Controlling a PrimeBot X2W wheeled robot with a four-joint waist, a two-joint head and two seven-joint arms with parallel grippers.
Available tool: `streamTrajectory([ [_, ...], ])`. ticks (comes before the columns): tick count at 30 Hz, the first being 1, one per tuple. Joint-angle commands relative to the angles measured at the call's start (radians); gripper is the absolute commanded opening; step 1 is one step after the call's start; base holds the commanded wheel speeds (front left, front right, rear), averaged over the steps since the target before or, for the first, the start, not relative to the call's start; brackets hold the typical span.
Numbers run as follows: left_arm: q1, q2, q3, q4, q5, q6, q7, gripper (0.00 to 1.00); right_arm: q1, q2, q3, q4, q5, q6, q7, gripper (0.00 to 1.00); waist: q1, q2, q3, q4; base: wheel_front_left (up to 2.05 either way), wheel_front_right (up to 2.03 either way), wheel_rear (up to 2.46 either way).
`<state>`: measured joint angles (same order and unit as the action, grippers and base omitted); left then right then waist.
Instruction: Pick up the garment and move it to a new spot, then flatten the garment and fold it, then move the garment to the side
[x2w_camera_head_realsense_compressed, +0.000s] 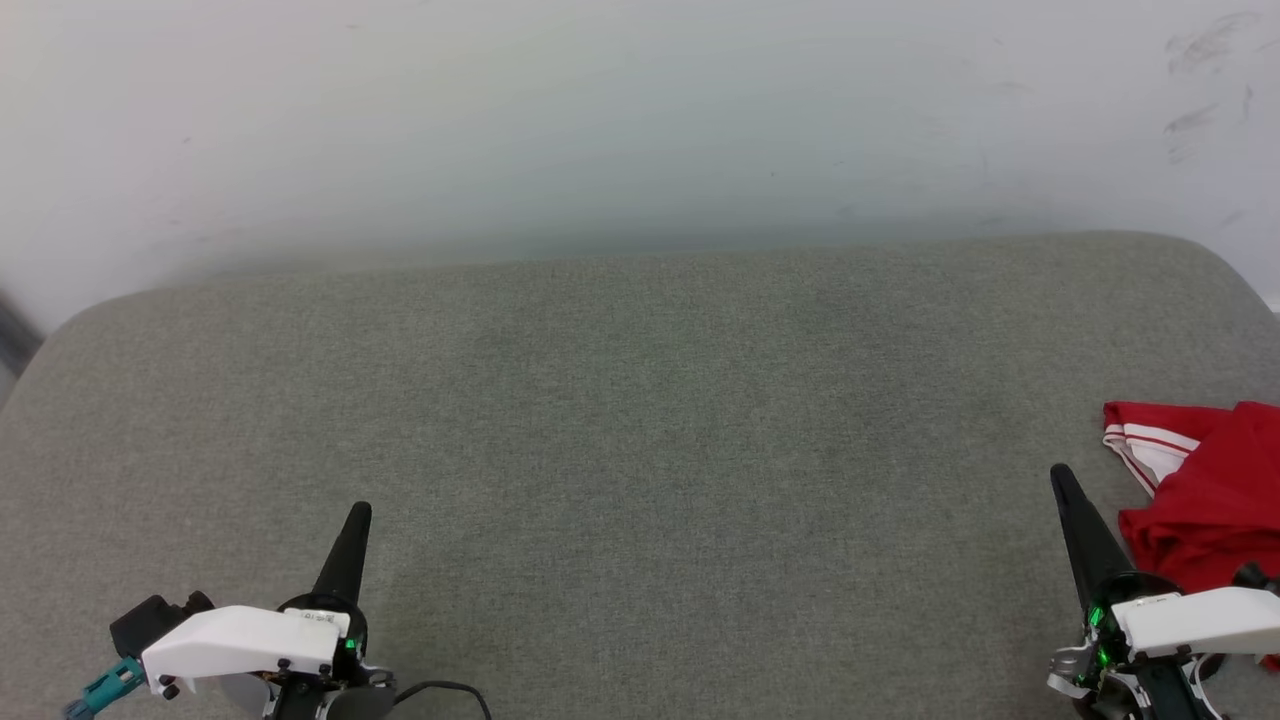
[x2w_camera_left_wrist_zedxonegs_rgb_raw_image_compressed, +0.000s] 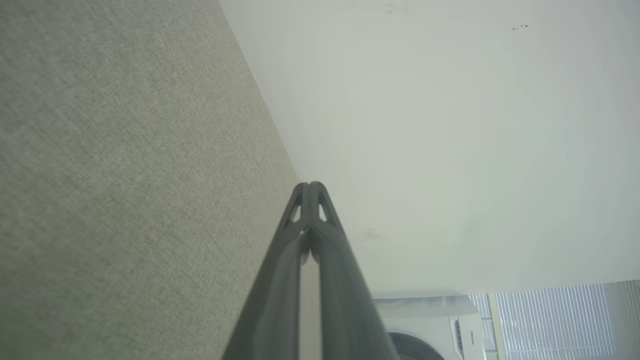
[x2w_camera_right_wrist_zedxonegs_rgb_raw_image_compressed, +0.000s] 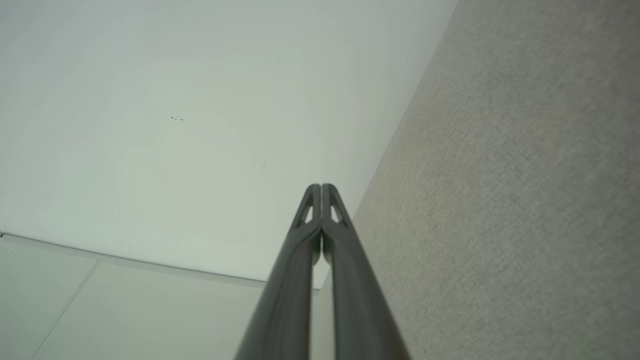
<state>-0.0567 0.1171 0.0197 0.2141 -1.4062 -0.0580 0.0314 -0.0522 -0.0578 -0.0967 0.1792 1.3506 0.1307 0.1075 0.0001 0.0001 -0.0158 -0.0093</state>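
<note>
The garment (x2w_camera_head_realsense_compressed: 1215, 490), a crumpled red jersey with a white, red-striped sleeve end, lies at the right edge of the grey-green padded surface (x2w_camera_head_realsense_compressed: 640, 420), partly cut off by the head view's border. My right gripper (x2w_camera_head_realsense_compressed: 1058, 472) is just left of it, shut with nothing in it, fingers pointing away from me. At the lower left, far from the jersey, my left gripper (x2w_camera_head_realsense_compressed: 360, 510) is also shut and holds nothing. Both wrist views show each pair of fingers pressed together, left gripper (x2w_camera_left_wrist_zedxonegs_rgb_raw_image_compressed: 310, 184) and right gripper (x2w_camera_right_wrist_zedxonegs_rgb_raw_image_compressed: 320, 185), against wall and fabric.
A pale wall (x2w_camera_head_realsense_compressed: 640, 120) rises right behind the padded surface, whose far corners are rounded. A white washing machine (x2w_camera_left_wrist_zedxonegs_rgb_raw_image_compressed: 440, 327) and window blinds (x2w_camera_left_wrist_zedxonegs_rgb_raw_image_compressed: 555, 315) appear in the left wrist view, beyond the surface.
</note>
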Motion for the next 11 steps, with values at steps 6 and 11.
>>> streamTrajectory([
  [6, -0.028, -0.014, 0.023, 0.005, -0.057, -0.023, 0.019, 0.0, -0.031, 0.004, -0.006, 0.014, 0.068, 0.0, 0.003, 0.0, -0.0001, -0.0001, 0.004, 0.002, 0.0, 0.0, 0.0],
  [11, -0.035, -0.021, 0.035, 0.01, -0.089, -0.035, 0.028, 0.0, -0.037, 0.005, -0.008, 0.025, 0.106, 0.0, 0.004, 0.0, -0.0001, -0.0001, 0.006, 0.003, 0.0, 0.0, 0.0],
])
